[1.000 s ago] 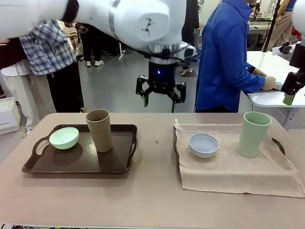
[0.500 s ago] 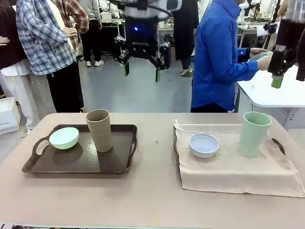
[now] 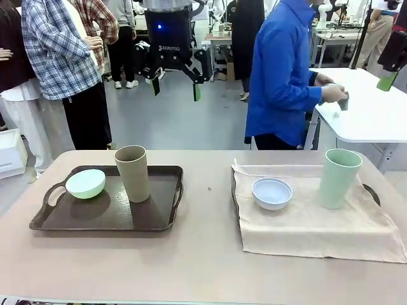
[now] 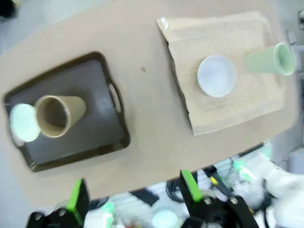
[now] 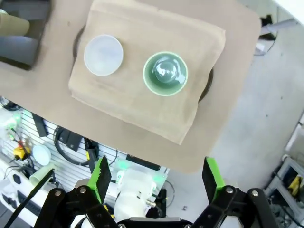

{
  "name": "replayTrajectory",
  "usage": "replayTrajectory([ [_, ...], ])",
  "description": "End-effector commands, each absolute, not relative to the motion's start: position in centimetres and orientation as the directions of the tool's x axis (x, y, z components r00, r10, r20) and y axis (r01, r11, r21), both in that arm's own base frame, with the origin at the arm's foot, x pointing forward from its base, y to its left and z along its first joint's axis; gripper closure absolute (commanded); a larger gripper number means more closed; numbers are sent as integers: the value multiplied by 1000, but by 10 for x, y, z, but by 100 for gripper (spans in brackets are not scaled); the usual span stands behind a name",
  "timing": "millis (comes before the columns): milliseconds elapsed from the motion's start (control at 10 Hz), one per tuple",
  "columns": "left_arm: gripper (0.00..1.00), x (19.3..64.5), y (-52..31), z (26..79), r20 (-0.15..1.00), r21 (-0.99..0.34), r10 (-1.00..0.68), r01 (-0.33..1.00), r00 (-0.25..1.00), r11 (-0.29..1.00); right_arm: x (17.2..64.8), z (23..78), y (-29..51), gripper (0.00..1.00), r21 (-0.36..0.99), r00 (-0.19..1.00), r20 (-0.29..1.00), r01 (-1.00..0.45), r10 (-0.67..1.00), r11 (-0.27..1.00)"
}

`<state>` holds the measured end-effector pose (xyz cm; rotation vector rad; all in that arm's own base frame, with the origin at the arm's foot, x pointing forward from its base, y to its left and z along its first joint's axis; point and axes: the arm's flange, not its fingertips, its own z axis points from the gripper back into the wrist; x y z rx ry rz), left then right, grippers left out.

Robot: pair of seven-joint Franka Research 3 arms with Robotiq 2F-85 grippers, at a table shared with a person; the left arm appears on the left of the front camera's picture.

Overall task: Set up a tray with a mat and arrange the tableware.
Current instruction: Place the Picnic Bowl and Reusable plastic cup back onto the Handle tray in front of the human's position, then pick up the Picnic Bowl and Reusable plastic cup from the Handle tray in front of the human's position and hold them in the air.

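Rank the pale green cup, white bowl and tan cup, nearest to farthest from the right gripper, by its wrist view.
1. pale green cup, on the mat
2. white bowl, beside it
3. tan cup, on the bare tray

Tan cup (image 4: 58,115), mint bowl (image 4: 23,122) on tray (image 4: 102,95); white bowl (image 4: 216,75) on mat (image 4: 223,33).
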<state>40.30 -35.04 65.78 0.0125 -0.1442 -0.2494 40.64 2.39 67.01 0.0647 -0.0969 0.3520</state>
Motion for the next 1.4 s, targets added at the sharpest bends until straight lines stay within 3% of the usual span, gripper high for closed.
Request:
replayTrajectory([
  [0,0,396,-355,663,150,42,-249,246,957,968,412,661,36,0,18,930,67,-362,361,932],
  [1300,0,396,-355,663,150,42,-249,246,957,968,412,661,36,0,18,930,67,-362,361,932],
])
